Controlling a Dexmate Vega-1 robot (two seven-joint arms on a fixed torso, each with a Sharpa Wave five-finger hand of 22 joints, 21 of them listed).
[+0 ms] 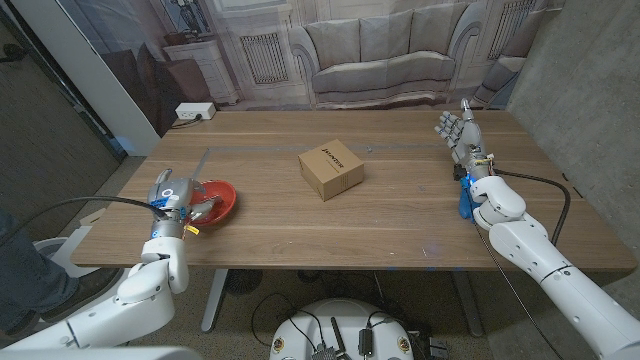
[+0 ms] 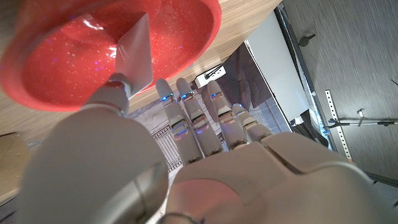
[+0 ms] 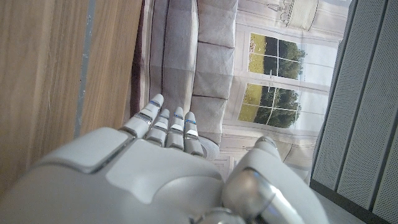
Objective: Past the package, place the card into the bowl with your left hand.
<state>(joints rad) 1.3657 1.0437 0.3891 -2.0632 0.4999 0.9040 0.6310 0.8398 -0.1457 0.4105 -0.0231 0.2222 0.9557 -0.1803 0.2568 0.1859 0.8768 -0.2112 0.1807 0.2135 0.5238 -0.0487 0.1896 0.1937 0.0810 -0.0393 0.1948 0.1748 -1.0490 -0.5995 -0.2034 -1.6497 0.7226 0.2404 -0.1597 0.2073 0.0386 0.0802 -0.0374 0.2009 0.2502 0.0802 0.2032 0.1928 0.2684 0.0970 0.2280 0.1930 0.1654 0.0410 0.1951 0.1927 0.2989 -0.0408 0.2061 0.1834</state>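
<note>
The red bowl (image 1: 222,193) stands near the table's left edge, and the pale grey card (image 1: 203,207) leans inside it. In the left wrist view the card (image 2: 137,46) slants against the bowl's (image 2: 186,37) inner wall. My left hand (image 1: 172,196) is right beside the bowl; its thumb tip (image 2: 115,87) is at the card's lower corner while its fingers (image 2: 199,115) reach out straight, away from the card, holding nothing. The brown cardboard package (image 1: 331,170) sits at the table's middle. My right hand (image 1: 459,133) stands upright at the far right with its fingers spread and nothing in it.
A dark cable (image 1: 540,182) runs along the table's right edge by my right arm. A white power strip (image 1: 194,111) lies beyond the far left corner. A person's leg (image 1: 20,270) shows at the left edge. Bare wood lies between bowl and package.
</note>
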